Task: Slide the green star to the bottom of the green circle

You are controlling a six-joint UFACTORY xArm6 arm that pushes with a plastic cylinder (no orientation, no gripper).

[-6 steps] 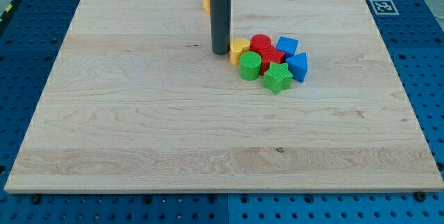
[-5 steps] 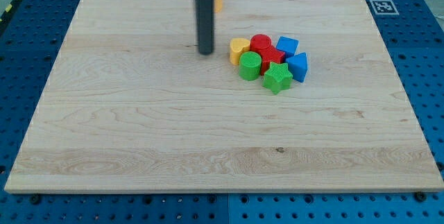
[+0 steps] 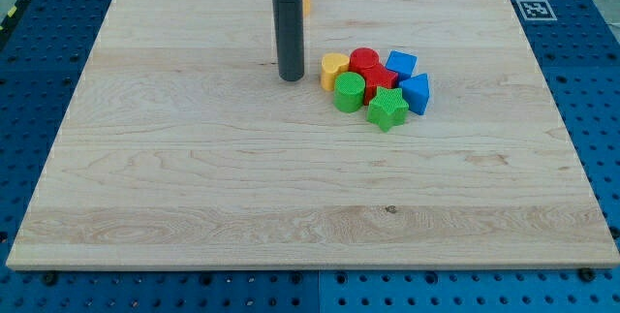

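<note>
Dark and straight, the rod (image 3: 291,32) is seen coming down from the view's top, and my tip (image 3: 292,78) is planted on the wooden board (image 3: 194,177). No jaws are carried, so nothing is clamped; the tip stands free, touching no block. A small orange block (image 3: 306,1) is partly hidden behind the rod near the board's far edge, and its shape cannot be made out.

At 3 o'clock from the tip, just beside it but apart, a yellow heart (image 3: 333,68) is found at the edge of a tight cluster of 7 blocks. A red cylinder (image 3: 364,60) is set at 3 o'clock of the heart, and a second red block (image 3: 381,79), shape unclear, is wedged behind the green pieces. A blue cube (image 3: 400,64) is placed at the cluster's 1 o'clock corner, with a blue triangular block (image 3: 417,93) at its 4 o'clock edge.

The green circle (image 3: 349,92) lies at 4 o'clock from the tip, touching the heart. The green star (image 3: 387,109) rests at 4 o'clock of the green circle, touching it, at the cluster's lower edge. No long axis is shown by the star; 1 point is aimed toward 6 o'clock, at the view's bottom.
</note>
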